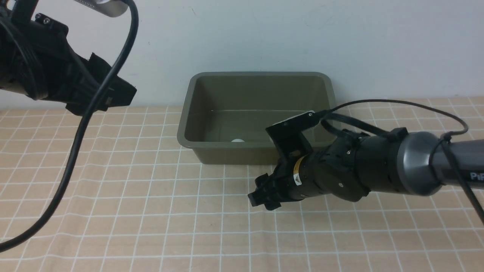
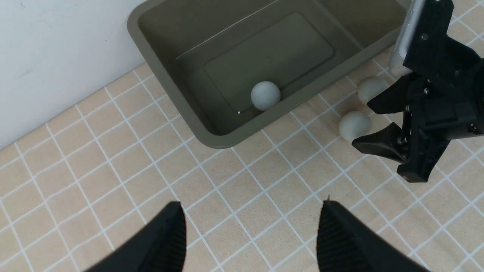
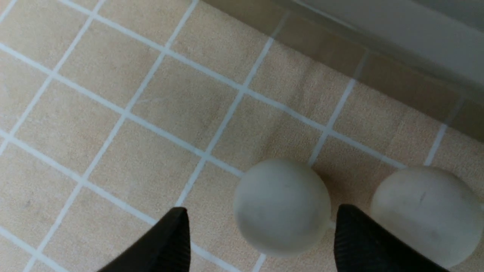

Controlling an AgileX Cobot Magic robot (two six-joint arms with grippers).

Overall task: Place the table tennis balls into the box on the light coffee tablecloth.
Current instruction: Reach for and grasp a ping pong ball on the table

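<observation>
1. Right gripper [image 1: 261, 193]: jaws spread wide, nothing held. It's low over the light coffee tablecloth [image 1: 151, 211], just in front of the box [image 1: 261, 74], toward its right-front corner.
2. Front cam won't show you what it's at, since the right arm [image 1: 378, 166] covers the cloth there. The only ball you get in that view is ball 1 [image 1: 238, 140], a white sliver inside the box by the near wall.
3. Right wrist cam fills the gap. Ball 2 [image 3: 281, 206] sits on the cloth btwn the two fingers, off-centre and hard up by one finger [image 3: 363, 241]; contact or not, can't tell. Ball 3 [image 3: 423, 215] lies just outside that same finger and has a faint dark mark.
4. Left wrist cam gives you all 3 table tennis balls at once. Ball 1 [image 2: 265, 95] is on the box floor by a wall. Ball 2 [image 2: 354, 125] and ball 3 [image 2: 370, 90] are on the cloth just outside the box, near each other but apart, w/ the right gripper [image 2: 362, 125] tips at ball 2.
5. Left gripper [image 2: 251, 206]: jaws wide apart and empty, only cloth btwn the fingers. Front cam shows it raised at far left [image 1: 113, 94], well apart from box & balls.
</observation>
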